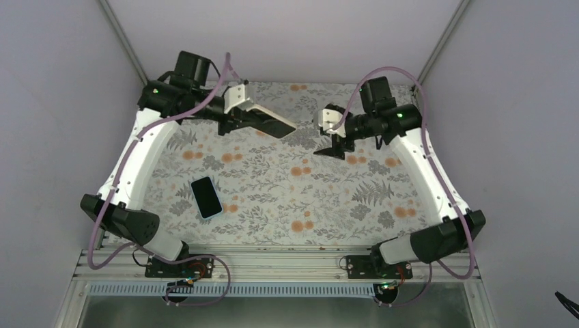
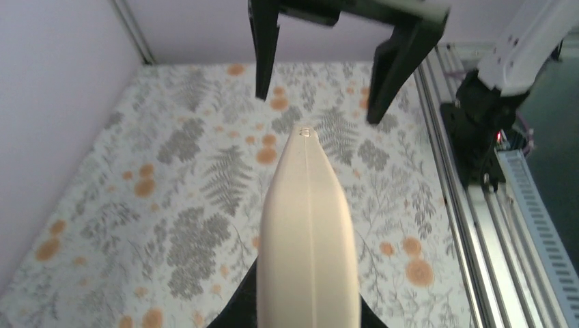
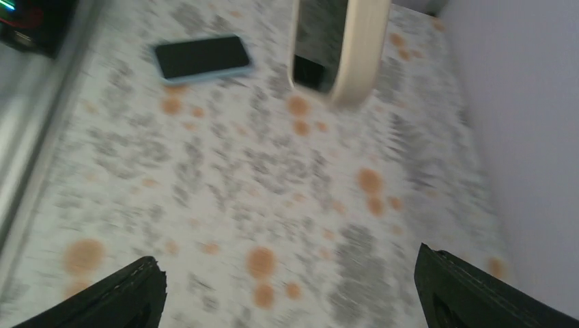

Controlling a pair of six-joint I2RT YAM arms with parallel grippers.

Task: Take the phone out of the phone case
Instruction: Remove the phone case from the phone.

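My left gripper (image 1: pixel 235 115) is shut on one end of the beige phone case (image 1: pixel 254 109), holding it in the air over the far left of the table. The case's pale narrow side stands in the lower middle of the left wrist view (image 2: pixel 308 232). A dark glossy face, the phone (image 1: pixel 272 124), shows in the case. In the right wrist view the case (image 3: pixel 365 48) hangs ahead with the reflecting screen (image 3: pixel 317 34) beside it. My right gripper (image 1: pixel 326 137) is open just off the case's free end, touching nothing. Its fingers (image 2: pixel 263 55) straddle the case's tip in the left wrist view. Only patterned cloth shows between them (image 3: pixel 290 294).
A second black phone with a blue rim (image 1: pixel 206 197) lies flat on the floral cloth (image 1: pixel 287 198) at the near left, also in the right wrist view (image 3: pixel 201 58). Grey walls enclose the table on three sides. A metal rail (image 1: pixel 273 263) runs along the near edge.
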